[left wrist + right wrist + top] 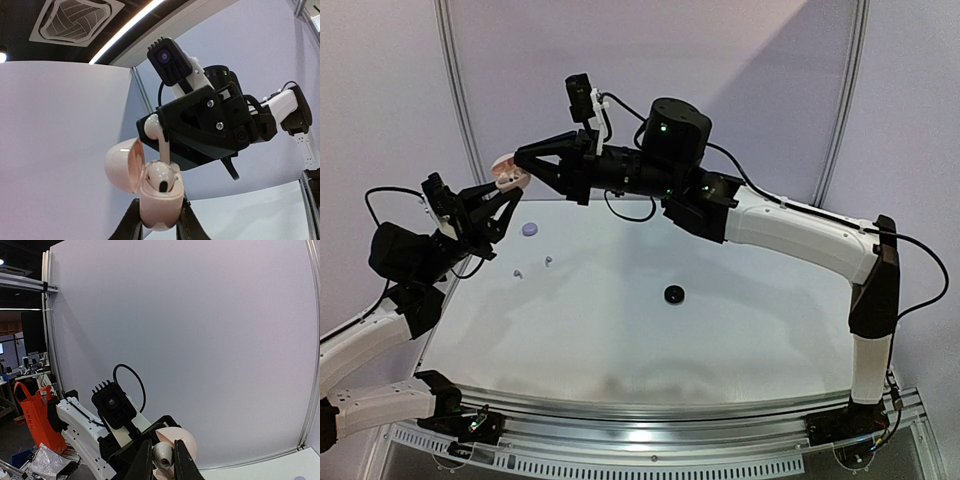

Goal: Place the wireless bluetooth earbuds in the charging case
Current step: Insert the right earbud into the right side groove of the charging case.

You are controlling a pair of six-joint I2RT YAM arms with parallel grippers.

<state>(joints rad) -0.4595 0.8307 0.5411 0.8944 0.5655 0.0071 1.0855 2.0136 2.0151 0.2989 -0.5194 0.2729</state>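
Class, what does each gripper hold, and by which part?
Left gripper: the open charging case, by its lower body. Right gripper: a white earbud, by its head, stem down.

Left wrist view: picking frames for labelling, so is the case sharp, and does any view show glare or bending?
Left wrist: open case and earbud over it sharp, ceiling light strip blown out, wall post bowed. Top external: soft glare on the table near its front edge. Right wrist: wall frame curved, foreground dim.

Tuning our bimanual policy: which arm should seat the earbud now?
Right: the right gripper pinches the white earbud, stem down at the open case, which the left gripper only holds.
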